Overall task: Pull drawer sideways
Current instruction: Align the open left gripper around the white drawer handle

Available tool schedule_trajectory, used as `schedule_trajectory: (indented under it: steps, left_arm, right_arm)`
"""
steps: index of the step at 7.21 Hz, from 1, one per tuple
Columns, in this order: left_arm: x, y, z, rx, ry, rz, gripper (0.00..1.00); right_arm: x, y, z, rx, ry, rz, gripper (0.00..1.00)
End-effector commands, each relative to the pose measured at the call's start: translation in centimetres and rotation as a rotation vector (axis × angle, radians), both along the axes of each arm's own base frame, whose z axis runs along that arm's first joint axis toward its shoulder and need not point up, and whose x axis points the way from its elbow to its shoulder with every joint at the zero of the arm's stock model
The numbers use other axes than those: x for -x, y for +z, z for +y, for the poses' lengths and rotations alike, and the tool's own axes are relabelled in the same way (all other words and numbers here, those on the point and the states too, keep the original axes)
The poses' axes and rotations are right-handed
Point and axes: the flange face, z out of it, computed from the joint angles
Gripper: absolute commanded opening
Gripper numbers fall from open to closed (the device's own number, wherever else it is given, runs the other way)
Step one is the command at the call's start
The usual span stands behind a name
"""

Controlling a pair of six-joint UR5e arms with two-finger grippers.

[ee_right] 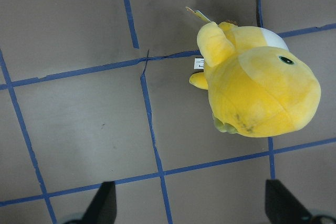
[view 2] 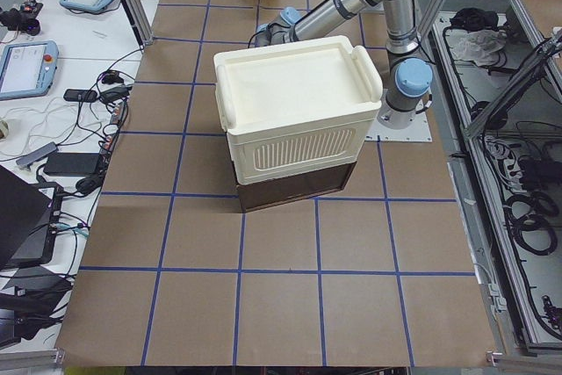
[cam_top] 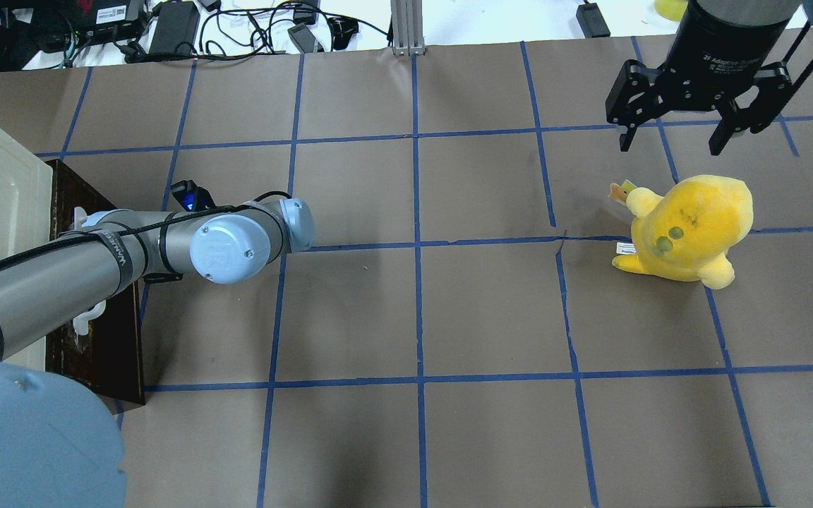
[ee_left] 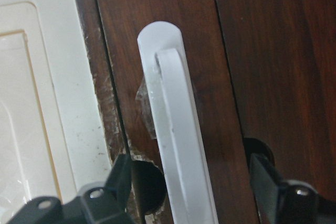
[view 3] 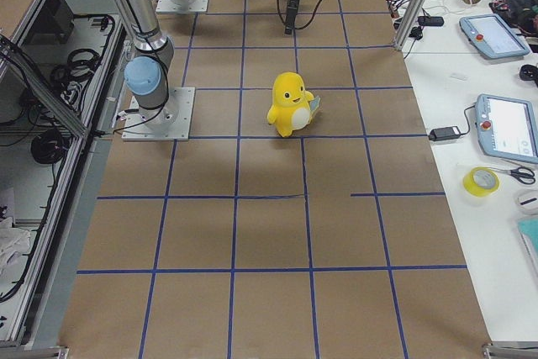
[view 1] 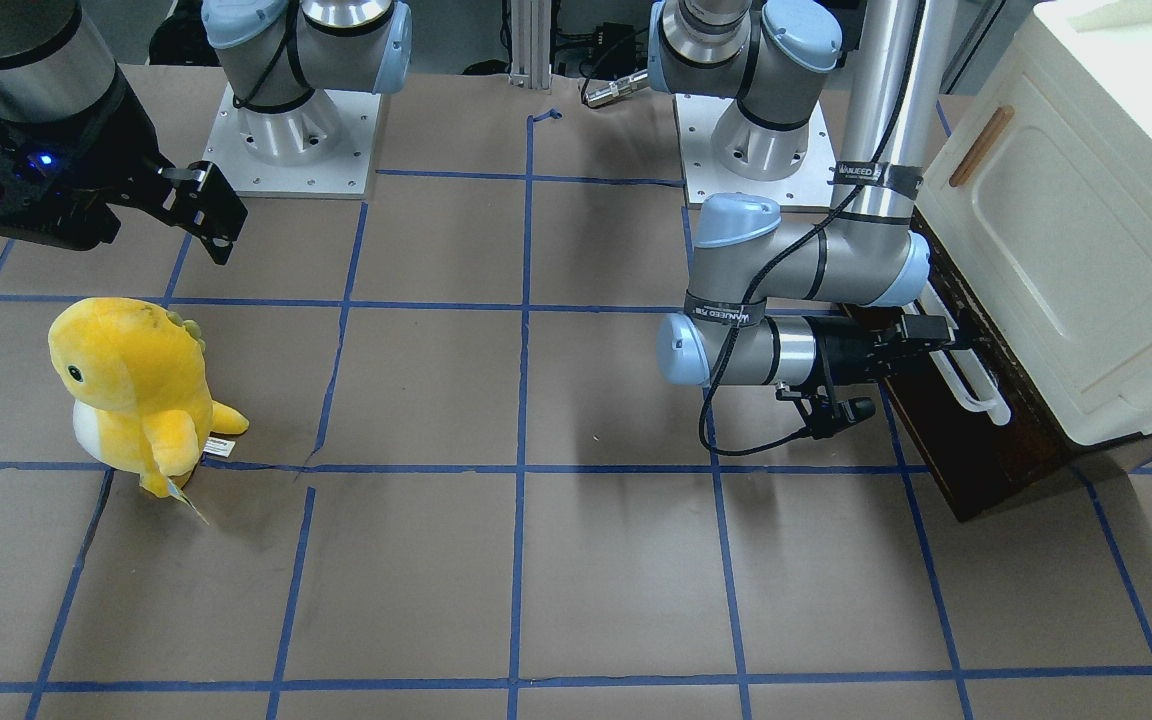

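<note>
Spanning every view but the left wrist's, the brown gridded surface (cam_top: 413, 317) carries a cream cabinet (view 1: 1086, 250) at the end on the robot's left. The drawer (view 1: 976, 470) sits at the cabinet's base with its dark front facing the left arm; whether it is fully shut I cannot tell. Its white handle (ee_left: 178, 145) runs along that front. The left gripper (ee_left: 191, 167) stands wide around the bar, one finger on each side with a gap at both, so nothing is clamped yet. The right gripper (cam_top: 671, 144) hangs wide and empty above the surface, near a yellow plush (cam_top: 689, 226), well apart from the drawer.

Several things could go wrong. The bar looks smooth, so a weak or off-centre squeeze may slip along it once the pull starts. The grip also seems to sit toward one end of the handle, so the drawer may skew and bind. Nothing visibly braces the cabinet, which may slide across the surface with the drawer rather than letting it open.
</note>
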Motion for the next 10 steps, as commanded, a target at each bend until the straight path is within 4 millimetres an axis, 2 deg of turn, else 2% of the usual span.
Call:
schedule_trajectory:
  steps: [1,2,3,8,9,10]
  left_arm:
    - [-0.01,0.02,-0.22,0.003,0.0,-0.001,0.74]
    - [0.07,0.19,-0.33,0.005,-0.002,0.0,0.62]
    - [0.01,0.35,-0.37,0.027,0.004,0.003,0.59]
    - [0.07,0.48,0.06,0.162,0.026,-0.001,0.59]
    - [0.07,0.09,0.08,0.155,0.028,-0.001,0.49]
    - [0.07,-0.14,0.08,0.151,0.028,-0.002,0.45]
  right_arm:
    - [0.0,0.01,-0.01,0.001,0.0,0.0,1.0]
    - [0.0,0.01,-0.01,0.001,0.0,0.0,1.0]
    - [0.0,0.01,-0.01,0.001,0.0,0.0,1.0]
    - [0.0,0.01,-0.01,0.001,0.0,0.0,1.0]
    - [0.0,0.01,-0.01,0.001,0.0,0.0,1.0]
    - [0.08,0.01,-0.02,0.001,-0.002,0.0,1.0]
